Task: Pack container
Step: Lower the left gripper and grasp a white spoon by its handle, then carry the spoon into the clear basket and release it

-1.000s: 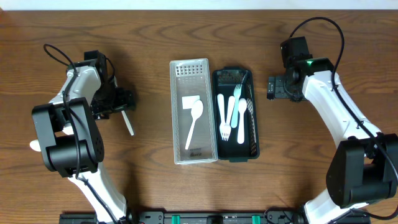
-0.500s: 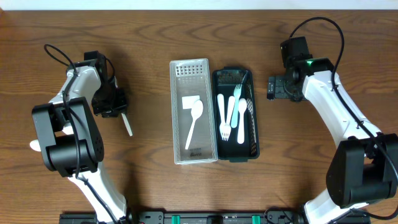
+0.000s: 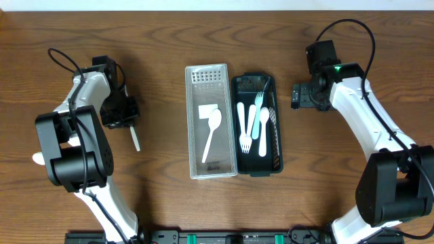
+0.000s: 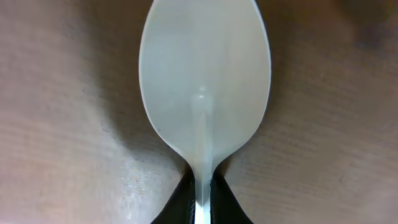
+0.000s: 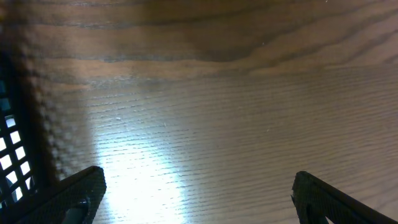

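Observation:
My left gripper is shut on the handle of a white plastic spoon lying on the wooden table, left of the containers. In the left wrist view the spoon's bowl fills the frame, and its thin handle runs down between the two black fingers. A clear plastic tray holds a white spoon. Beside it on the right, a black mesh container holds white forks and a spoon. My right gripper stands open just right of the black container, with nothing between its fingers.
The black container's mesh wall shows at the left edge of the right wrist view. Bare wooden table lies under the right gripper. A black bar runs along the table's front edge.
My left gripper has closed from open onto the spoon's handle. The spoon has shifted slightly leftward on the table. The right arm has not moved.

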Action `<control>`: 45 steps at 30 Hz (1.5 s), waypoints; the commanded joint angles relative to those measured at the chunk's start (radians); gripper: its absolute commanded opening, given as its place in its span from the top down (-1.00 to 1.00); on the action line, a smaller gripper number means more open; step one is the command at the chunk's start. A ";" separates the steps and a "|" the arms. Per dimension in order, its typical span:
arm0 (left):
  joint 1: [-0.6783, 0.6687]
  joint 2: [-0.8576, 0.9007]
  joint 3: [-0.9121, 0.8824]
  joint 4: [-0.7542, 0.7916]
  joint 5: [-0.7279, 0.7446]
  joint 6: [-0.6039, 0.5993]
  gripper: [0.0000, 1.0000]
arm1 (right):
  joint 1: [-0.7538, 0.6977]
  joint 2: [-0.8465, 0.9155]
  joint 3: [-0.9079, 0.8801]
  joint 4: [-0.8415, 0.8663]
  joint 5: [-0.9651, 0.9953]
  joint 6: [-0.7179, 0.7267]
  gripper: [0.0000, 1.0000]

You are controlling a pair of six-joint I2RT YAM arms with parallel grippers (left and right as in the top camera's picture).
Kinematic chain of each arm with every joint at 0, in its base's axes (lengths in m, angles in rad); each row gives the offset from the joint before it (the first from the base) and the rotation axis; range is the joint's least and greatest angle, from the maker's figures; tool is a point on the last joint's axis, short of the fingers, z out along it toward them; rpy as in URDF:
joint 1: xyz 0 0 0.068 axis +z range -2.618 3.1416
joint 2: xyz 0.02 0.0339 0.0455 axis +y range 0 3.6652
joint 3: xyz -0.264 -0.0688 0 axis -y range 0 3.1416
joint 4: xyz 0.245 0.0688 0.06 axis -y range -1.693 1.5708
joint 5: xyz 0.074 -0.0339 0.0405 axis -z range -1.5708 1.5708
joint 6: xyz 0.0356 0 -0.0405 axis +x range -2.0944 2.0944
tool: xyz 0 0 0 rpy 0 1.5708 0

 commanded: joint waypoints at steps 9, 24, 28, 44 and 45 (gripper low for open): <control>-0.087 -0.218 0.215 -0.226 -0.016 -0.013 0.88 | -0.025 -0.013 0.017 0.018 0.014 -0.010 -0.99; -0.594 -0.311 0.184 -0.104 -0.017 -0.171 0.88 | -0.036 -0.013 0.017 0.017 0.014 -0.009 -0.99; -0.644 -0.201 0.175 -0.088 -0.017 -0.202 0.88 | -0.036 -0.013 0.017 0.007 0.014 -0.009 -0.99; -0.631 -0.249 0.234 -0.086 -0.054 -0.110 -0.40 | -0.037 -0.013 0.017 0.002 0.014 -0.009 -0.98; -0.624 -0.280 0.235 -0.087 -0.088 -0.111 -0.43 | -0.037 -0.013 0.017 0.001 0.014 -0.009 -0.99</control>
